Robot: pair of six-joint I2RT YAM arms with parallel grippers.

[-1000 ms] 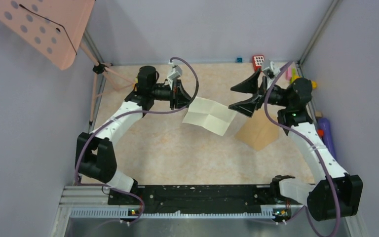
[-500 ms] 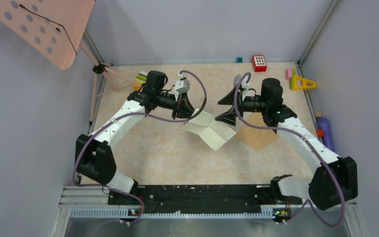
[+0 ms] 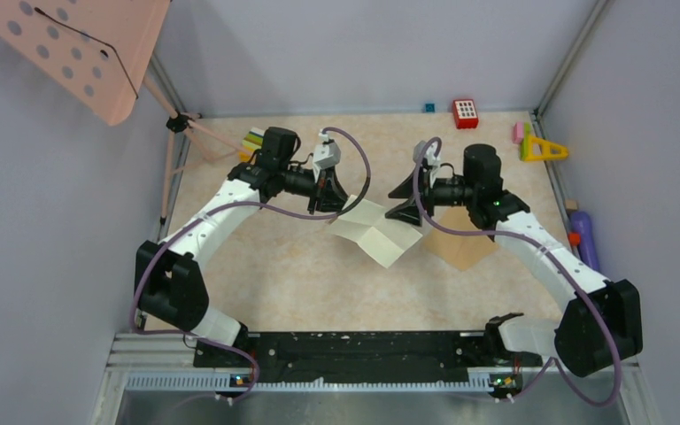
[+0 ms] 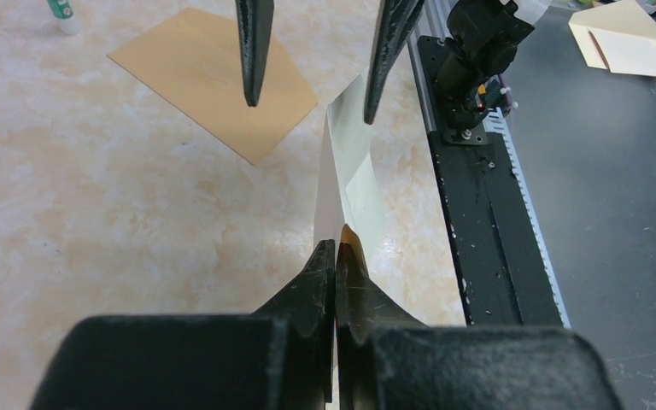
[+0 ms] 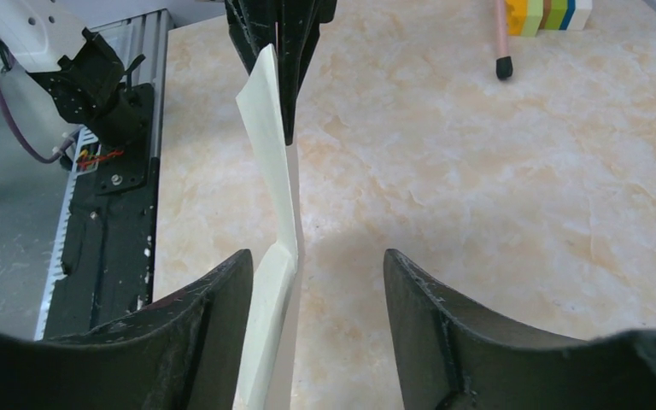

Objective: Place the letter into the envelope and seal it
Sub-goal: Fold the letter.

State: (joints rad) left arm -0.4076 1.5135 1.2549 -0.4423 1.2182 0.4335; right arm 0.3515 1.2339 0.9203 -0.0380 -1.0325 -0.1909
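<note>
The letter (image 3: 377, 232), a pale creased sheet, hangs edge-on above the table between the two arms. My left gripper (image 3: 340, 198) is shut on its left corner; the wrist view shows the jaws (image 4: 336, 248) pinched on the letter (image 4: 348, 184). My right gripper (image 3: 400, 203) stands open round the sheet's right edge. In the right wrist view the letter (image 5: 275, 179) passes between the gripper's jaws (image 5: 316, 266), close to the left finger (image 5: 222, 299) and well apart from the right one. The tan envelope (image 3: 462, 249) lies flat on the table under the right arm, also seen as the envelope (image 4: 213, 77).
A red block (image 3: 465, 112) and a yellow triangle (image 3: 544, 149) lie at the back right, and a purple bottle (image 3: 587, 241) by the right wall. Coloured blocks (image 3: 252, 140) and a pink stand (image 3: 80, 49) are at the back left. The black rail (image 3: 354, 350) runs along the near edge.
My right arm has come down and slightly left to the letter's right edge, and its jaws have narrowed around the sheet. The left gripper kept its hold, shifting slightly toward the near edge.
</note>
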